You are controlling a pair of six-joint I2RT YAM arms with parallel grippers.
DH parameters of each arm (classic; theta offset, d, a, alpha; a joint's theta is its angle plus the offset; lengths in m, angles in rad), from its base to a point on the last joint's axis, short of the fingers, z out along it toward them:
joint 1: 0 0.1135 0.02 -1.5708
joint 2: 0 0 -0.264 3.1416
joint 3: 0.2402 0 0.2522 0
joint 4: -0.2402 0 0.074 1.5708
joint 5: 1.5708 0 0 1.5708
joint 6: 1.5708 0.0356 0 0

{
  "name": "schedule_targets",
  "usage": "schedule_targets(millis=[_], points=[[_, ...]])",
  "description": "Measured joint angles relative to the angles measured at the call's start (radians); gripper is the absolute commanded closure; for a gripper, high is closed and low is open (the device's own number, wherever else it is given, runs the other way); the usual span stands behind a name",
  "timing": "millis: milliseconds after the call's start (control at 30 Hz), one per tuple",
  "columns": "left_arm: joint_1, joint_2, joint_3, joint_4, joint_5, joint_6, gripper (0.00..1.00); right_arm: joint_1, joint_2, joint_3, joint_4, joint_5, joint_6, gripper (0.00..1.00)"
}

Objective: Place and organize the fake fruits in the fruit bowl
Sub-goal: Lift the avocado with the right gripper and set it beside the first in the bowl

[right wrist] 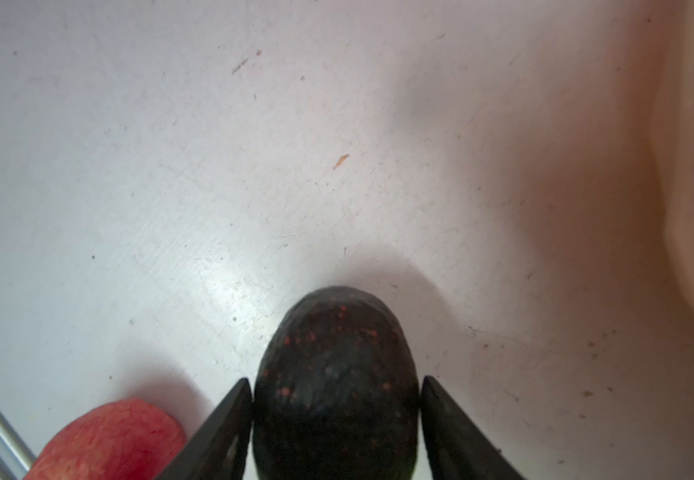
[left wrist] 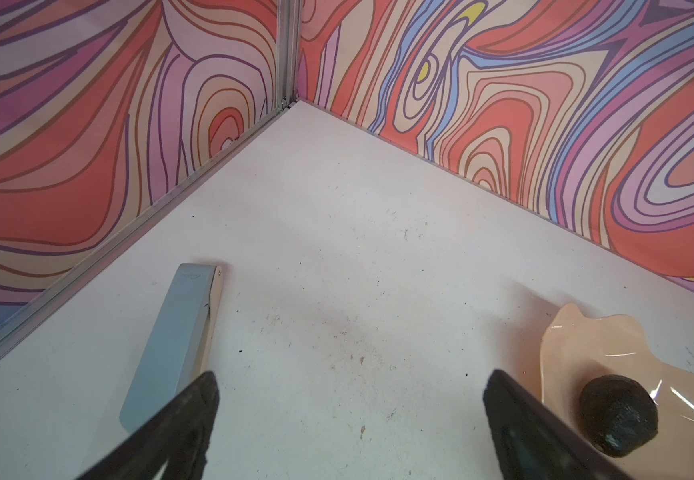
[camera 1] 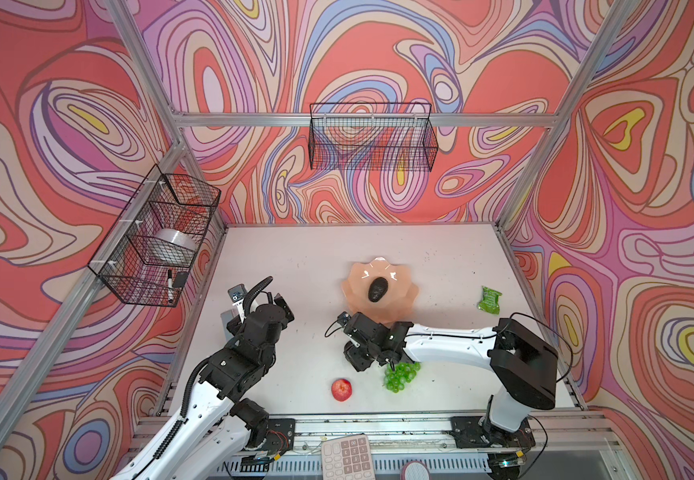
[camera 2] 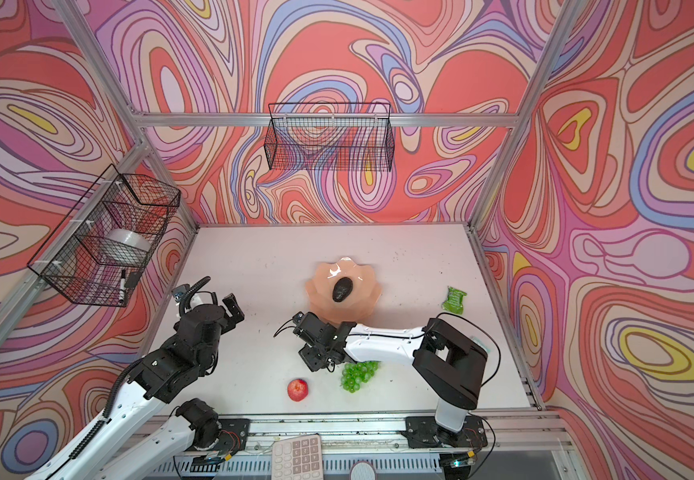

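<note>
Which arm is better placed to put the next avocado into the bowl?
Right. The right gripper has both fingers against the avocado on the table, near the bowl. The left gripper hangs open over bare table, holding nothing.

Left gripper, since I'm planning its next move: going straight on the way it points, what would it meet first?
Likely bare table, then the wall corner. The grey-blue bar and fruit bowl lie off to either side of the left gripper; depth is unclear.

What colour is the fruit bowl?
The bowl is glossy peach-pink, clearest in a top view.
</note>
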Motion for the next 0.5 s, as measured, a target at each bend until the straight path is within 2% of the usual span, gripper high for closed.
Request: schedule_targets(millis=[100,200,400,500], points=[[0.000,0.000,0.000,0.000,0.000,-0.006,0.00,0.000,-0.001,0.000,0.010,-0.002,0.011,0.54],[0.000,0.004,0.000,0.000,0.000,-0.012,0.00,0.000,-0.018,0.000,0.014,-0.005,0.020,0.58],[0.000,0.021,0.000,0.000,0.000,-0.014,0.00,-0.004,-0.147,0.003,-0.003,0.020,0.050,0.60],[0.000,0.021,0.000,0.001,0.000,-0.014,0.00,-0.039,-0.238,0.022,-0.032,0.038,0.064,0.60]])
